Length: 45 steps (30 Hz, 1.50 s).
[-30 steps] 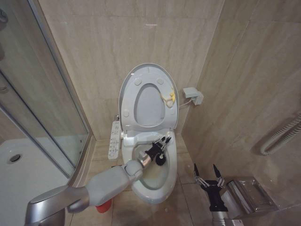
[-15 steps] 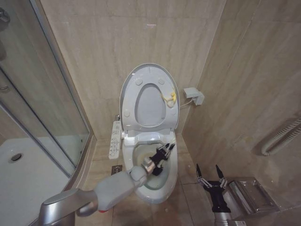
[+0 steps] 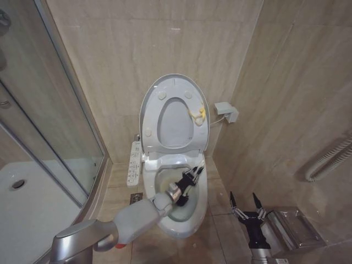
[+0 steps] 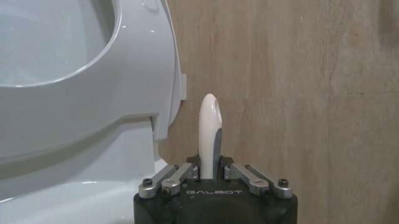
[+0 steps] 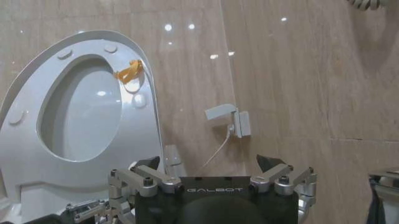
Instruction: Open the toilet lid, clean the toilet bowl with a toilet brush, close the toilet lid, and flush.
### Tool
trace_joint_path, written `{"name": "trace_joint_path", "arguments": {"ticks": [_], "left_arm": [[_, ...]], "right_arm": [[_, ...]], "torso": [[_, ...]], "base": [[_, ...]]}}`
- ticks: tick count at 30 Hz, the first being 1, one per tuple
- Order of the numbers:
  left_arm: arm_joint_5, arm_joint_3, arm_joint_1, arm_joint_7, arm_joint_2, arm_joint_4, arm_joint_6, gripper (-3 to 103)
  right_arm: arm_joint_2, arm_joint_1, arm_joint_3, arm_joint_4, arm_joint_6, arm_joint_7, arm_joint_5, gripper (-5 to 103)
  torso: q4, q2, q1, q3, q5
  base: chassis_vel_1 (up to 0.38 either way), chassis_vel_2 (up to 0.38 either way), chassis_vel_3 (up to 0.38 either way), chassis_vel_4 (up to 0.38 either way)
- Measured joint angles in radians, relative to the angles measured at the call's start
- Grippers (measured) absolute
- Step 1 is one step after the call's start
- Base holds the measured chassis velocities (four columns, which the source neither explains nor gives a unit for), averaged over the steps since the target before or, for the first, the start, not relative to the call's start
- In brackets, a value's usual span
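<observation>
The toilet lid [image 3: 173,91] stands raised against the wall with the seat folded up against it, and a small yellow loop [image 3: 197,114] hangs at its edge. Below it the toilet bowl [image 3: 202,201] lies uncovered. My left gripper [image 3: 190,179] reaches down into the bowl. It is shut on the thin white handle of the toilet brush [image 4: 210,126], which sticks out past the fingers. My left gripper [image 4: 210,165] is near the raised lid [image 4: 74,93]. My right gripper [image 3: 246,208] hangs open to the right of the bowl, holding nothing. From my right gripper [image 5: 209,163] the lid [image 5: 149,121] also shows.
A glass shower door [image 3: 55,110] and a white shower tray [image 3: 22,209] stand to the left. The bidet control panel [image 3: 133,159] juts from the bowl's left side. A wall box [image 3: 225,111] with a cable sits right of the lid. A metal box [image 3: 289,225] is at the lower right.
My left gripper has moved with the brush from the back of the bowl down and toward its middle. It is still moving. The right gripper stays open, almost unmoved.
</observation>
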Motion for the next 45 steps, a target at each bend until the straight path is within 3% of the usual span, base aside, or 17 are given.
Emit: {"name": "trace_joint_path", "arguments": {"ticks": [8, 18, 26, 32, 38, 45], "left_arm": [[-0.025, -0.078, -0.052, -0.001, -0.104, 0.023, 0.0, 18], [-0.013, -0.043, -0.012, 0.011, -0.07, 0.056, 0.0, 18], [-0.007, -0.083, -0.029, 0.01, -0.161, 0.077, -0.006, 18], [0.036, -0.065, 0.004, 0.017, -0.142, 0.123, -0.012, 18], [0.047, -0.067, 0.004, 0.017, -0.132, 0.124, -0.015, 18], [0.038, -0.145, -0.029, 0.001, -0.213, 0.143, -0.013, 18]], "right_arm": [[0.006, 0.011, -0.009, -0.011, 0.001, -0.002, -0.008, 100], [0.004, 0.015, -0.009, -0.014, 0.001, -0.003, -0.009, 100], [0.014, 0.019, -0.013, -0.017, 0.001, -0.003, -0.015, 100], [0.013, 0.006, -0.012, -0.009, 0.003, -0.004, -0.015, 100], [0.007, -0.005, -0.004, 0.001, 0.006, -0.004, -0.008, 100], [0.019, -0.003, -0.004, 0.004, 0.006, -0.005, -0.007, 100]], "torso": [[-0.0013, 0.0, 0.0, 0.0, 0.0], [0.0002, 0.0, 0.0, 0.0, 0.0001], [-0.0015, 0.0, 0.0, 0.0, -0.0002], [0.0001, 0.0, 0.0, 0.0, 0.0], [-0.0001, 0.0, 0.0, 0.0, -0.0001], [-0.0012, 0.0, 0.0, 0.0, -0.0001]], "base": [[0.0, 0.0, 0.0, 0.0], [0.0, 0.0, 0.0, 0.0], [0.0, 0.0, 0.0, 0.0], [0.0, 0.0, 0.0, 0.0], [0.0, 0.0, 0.0, 0.0], [0.0, 0.0, 0.0, 0.0]]}}
